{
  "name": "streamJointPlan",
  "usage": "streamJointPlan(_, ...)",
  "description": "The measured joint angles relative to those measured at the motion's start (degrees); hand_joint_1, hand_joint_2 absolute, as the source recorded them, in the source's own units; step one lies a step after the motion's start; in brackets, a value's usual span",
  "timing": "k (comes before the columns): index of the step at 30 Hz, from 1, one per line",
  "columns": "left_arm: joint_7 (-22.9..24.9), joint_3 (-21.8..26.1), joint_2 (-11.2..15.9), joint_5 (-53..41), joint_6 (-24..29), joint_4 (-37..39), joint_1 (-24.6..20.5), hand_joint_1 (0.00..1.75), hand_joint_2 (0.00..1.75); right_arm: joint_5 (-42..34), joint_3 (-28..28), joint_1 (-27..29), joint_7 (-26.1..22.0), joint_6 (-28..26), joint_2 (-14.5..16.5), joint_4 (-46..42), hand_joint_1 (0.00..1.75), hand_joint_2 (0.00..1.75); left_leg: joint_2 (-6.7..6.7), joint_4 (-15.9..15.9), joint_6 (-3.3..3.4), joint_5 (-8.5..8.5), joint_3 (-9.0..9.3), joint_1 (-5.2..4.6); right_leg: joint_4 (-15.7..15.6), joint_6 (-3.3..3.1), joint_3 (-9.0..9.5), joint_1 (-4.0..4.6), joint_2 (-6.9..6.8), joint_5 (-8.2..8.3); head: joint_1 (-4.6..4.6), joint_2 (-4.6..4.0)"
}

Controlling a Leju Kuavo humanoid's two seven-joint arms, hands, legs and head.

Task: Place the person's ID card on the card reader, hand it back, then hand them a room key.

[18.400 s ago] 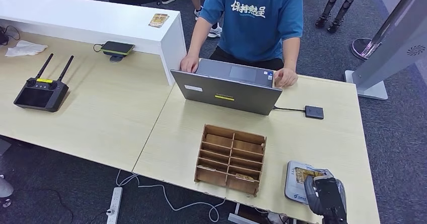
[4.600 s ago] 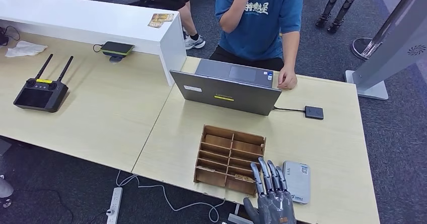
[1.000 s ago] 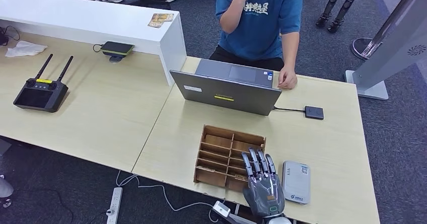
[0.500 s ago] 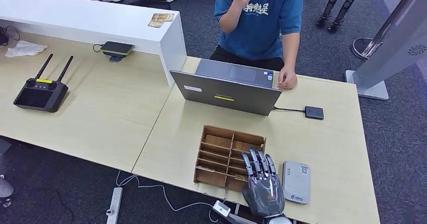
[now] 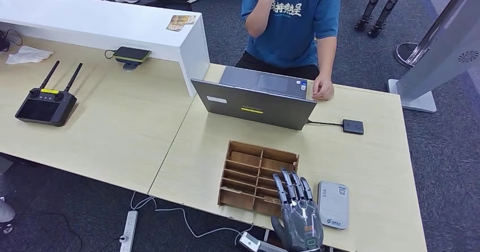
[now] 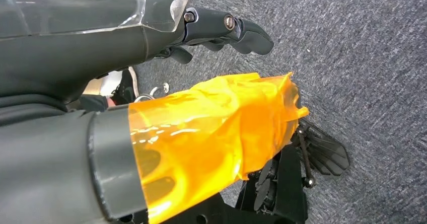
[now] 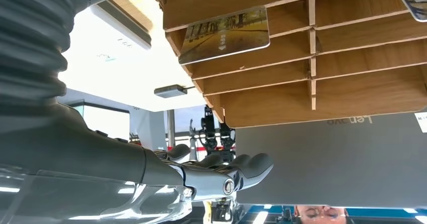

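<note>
Reaching toward the wooden organizer (image 5: 259, 178) at lower centre of the head view, the right hand (image 5: 297, 218) spreads empty fingers beside the card reader (image 5: 333, 204). In the right wrist view, a room key (image 7: 224, 34) sits in an upper-centre slot; pinching it seems next. The left hand (image 6: 221, 30) looks open, empty.

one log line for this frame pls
stage: reaching for room key | right hand: open, over wooden rack | key card: in rack slot | card reader: bare
</note>
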Motion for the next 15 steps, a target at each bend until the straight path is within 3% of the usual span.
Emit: streamJointPlan(15,0.0,0.42,-0.03,-0.1,-0.03,0.0,0.04,0.0,0.0,-0.73,0.05,-0.32,-0.25,1.04,-0.2,0.61,0.0,1.75,0.0,0.0,0.0,0.0,-0.01,0.0,0.0,0.0,0.0,0.0,0.0,0.0,0.0,0.0)
